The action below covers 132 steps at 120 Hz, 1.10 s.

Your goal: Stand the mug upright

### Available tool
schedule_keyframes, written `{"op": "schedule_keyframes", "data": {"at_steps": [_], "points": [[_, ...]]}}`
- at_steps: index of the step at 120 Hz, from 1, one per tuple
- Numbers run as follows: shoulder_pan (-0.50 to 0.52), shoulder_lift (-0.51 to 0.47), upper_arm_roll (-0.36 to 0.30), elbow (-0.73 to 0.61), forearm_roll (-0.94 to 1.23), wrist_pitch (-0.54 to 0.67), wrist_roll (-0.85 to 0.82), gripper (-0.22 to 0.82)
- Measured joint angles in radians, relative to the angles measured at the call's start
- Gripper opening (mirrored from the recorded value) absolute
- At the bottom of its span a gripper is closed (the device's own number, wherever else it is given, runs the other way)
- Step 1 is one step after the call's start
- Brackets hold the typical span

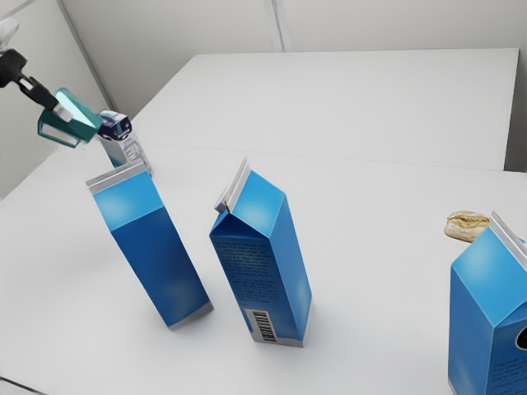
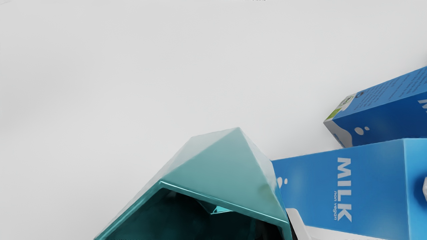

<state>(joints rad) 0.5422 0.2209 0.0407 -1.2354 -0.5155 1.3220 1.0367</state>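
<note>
Mug (image 1: 80, 120): teal, faceted, tilted, off upright. Loc.: nr the table's (image 1: 362, 197) long edge at the exterior view's left, apparently clear of the surface. Handle points down toward that edge. Wrist view: open mouth faces the hand cam., interior dark.

Gripper (image 1: 63, 112): closed on the mug's wall, pinching it nr the rim. Wrist view: one finger (image 2: 299, 224) outside the wall; other finger hard to make out in the dark interior.

Other items obs.:
- Small carton w/ dark top (image 1: 116, 127): just beside the mug in the exterior view, nr same table edge.
- Blue carton (image 1: 160, 255): standing, nearer the table's middle.
- Second blue carton (image 1: 262, 263): standing, near the first, w/ barcode low on one side.
- Third blue carton (image 1: 486, 321): well apart, at exterior view's right, partly cut off.
- Bread roll (image 1: 467, 225): behind third carton, approx. level w/ its top in view.

Wrist view also has "MILK" lettering on a blue carton partly behind the mug; another carton lies beyond it in view.
</note>
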Motion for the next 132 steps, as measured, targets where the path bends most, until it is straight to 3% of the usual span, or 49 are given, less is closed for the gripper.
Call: {"op": "schedule_keyframes", "data": {"at_steps": [11,24,47,75,132], "points": [[-0.104,0.034,0.000,0.125,0.048,-0.014,-0.050,-0.18],[-0.258,0.141,0.001,0.266,0.133,-0.014,-0.109,-0.18],[-0.421,0.306,0.012,0.371,0.300,0.036,-0.203,-0.18],[-0.494,0.434,0.028,0.374,0.417,0.092,-0.298,-0.18],[-0.613,0.450,0.030,0.193,0.572,0.291,-0.502,-0.18]]}}
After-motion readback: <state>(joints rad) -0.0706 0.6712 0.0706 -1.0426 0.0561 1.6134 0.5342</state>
